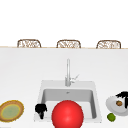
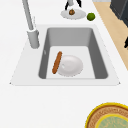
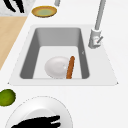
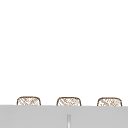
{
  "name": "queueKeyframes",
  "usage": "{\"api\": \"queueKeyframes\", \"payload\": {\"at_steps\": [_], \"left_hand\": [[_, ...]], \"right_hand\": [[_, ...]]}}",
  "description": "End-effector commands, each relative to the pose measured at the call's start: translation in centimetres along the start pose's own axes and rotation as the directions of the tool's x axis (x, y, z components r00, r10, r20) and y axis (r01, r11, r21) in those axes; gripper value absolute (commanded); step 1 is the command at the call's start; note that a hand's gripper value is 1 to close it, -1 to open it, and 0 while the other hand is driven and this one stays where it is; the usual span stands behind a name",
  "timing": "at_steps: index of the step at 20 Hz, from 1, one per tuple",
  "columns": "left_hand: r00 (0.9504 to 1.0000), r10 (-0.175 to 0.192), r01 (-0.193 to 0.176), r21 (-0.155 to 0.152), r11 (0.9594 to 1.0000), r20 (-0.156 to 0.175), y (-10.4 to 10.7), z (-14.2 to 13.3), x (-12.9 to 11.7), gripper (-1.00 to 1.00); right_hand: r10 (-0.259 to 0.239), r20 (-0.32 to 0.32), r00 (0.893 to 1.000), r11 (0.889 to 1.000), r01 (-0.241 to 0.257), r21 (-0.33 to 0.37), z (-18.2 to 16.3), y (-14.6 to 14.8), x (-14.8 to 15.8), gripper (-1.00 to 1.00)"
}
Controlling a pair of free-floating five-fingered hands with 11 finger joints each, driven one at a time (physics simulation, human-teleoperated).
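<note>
Right side view, right hand [image 1: 123, 94] on round white plate [image 1: 111, 106] (glossy).

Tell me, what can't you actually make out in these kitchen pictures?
- Sink floor, front view: hidden behind a red ball.
- Right hand over the white plate: fingers too small to read; cut off by the bottom edge in the right side view.
- Small brown item on that plate: too small to identify.
</note>
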Motion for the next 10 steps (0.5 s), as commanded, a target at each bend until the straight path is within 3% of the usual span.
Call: {"api": "queueKeyframes", "payload": {"at_steps": [1,10], "left_hand": [[1.0000,0.000,0.000,0.000,1.0000,0.000,0.00,0.00,0.00,0.00],[1.0000,0.000,0.000,0.000,1.0000,0.000,0.00,0.00,0.00,0.00]], "right_hand": [[0.006,-0.018,1.000,1.000,-0.006,0.024,0.79,-1.11,1.26,-1.00],[0.002,0.002,1.000,1.000,-0.002,0.002,0.77,-1.56,2.09,-1.00]]}}
